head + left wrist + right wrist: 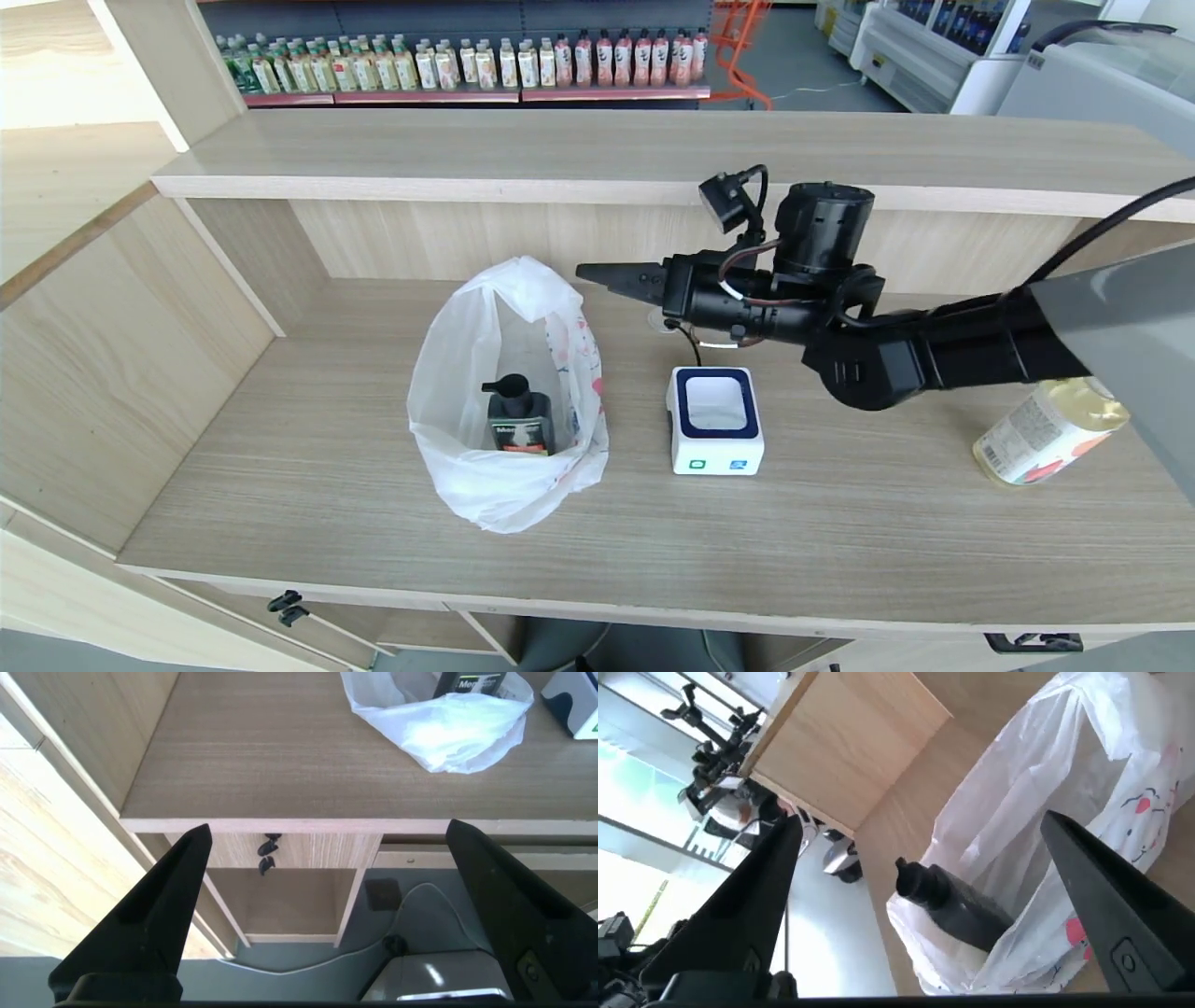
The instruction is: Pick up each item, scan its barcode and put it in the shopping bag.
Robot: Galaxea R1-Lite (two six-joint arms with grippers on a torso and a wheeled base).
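My right end effector hangs released and empty (jaws spread wide) above the bench, behind the scanner and to its left, pointing at the top of the shopping bag. The bag stands open near the scanner's left side, with a black pump bottle upright inside. Well to the scanner's right rests a bottle of pale yellow liquid, partly under my arm. My left end effector is released too, off the bench's front edge, far left of the scanner.
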